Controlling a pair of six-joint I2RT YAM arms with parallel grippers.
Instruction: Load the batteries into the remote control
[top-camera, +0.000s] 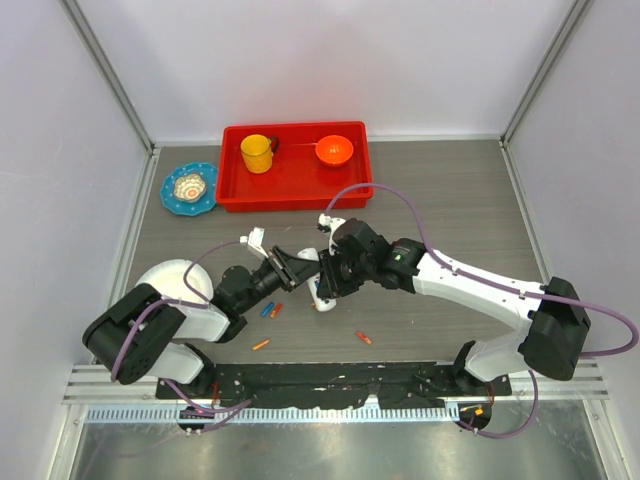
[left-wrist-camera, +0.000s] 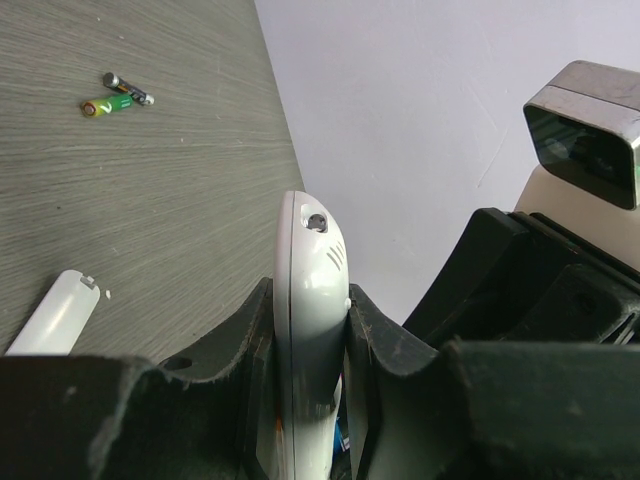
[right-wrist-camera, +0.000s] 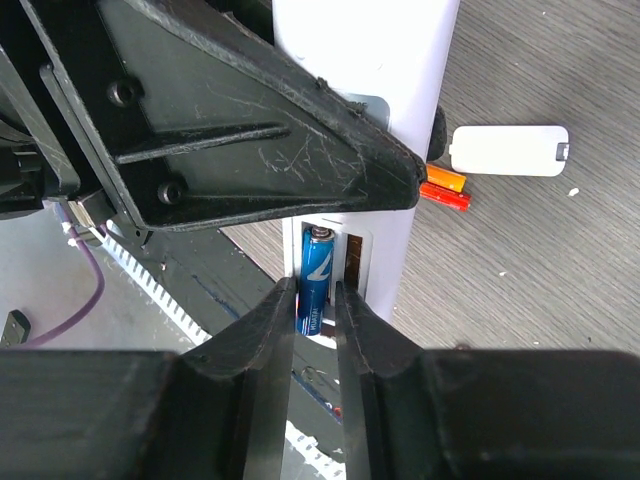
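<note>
**Right arm is seating a blue battery in the gripped remote**

The left gripper (left-wrist-camera: 310, 330) is clamping the remote control (left-wrist-camera: 310, 260) by its 2 broad faces, jaws closed tight on it. It is holding the remote flat above the table (top-camera: 450, 200), with 1 rounded end sticking out past the fingers.

The right gripper (right-wrist-camera: 315, 297) is working at the remote's open compartment. Its jaws are nearly closed but are opening around a blue battery (right-wrist-camera: 318, 270). The battery is lying inside the compartment, against the wall on the left arm's side, with its long axis parallel to the remote's long axis. In the right wrist view that axis is running straight away from the jaws, and the far end is pointing toward the remote's middle. I cannot tell which terminal that end is.

So the right arm is the one acting on the remote and the left is only steadying it. The coming move probably depends on pushing along that shared axis until the battery drops flat.

The cover piece (right-wrist-camera: 510, 150) is lying on the table just beside the remote. At least 4 loose batteries (top-camera: 271, 310) are lying near the remote, on its side toward the arm bases.
</note>
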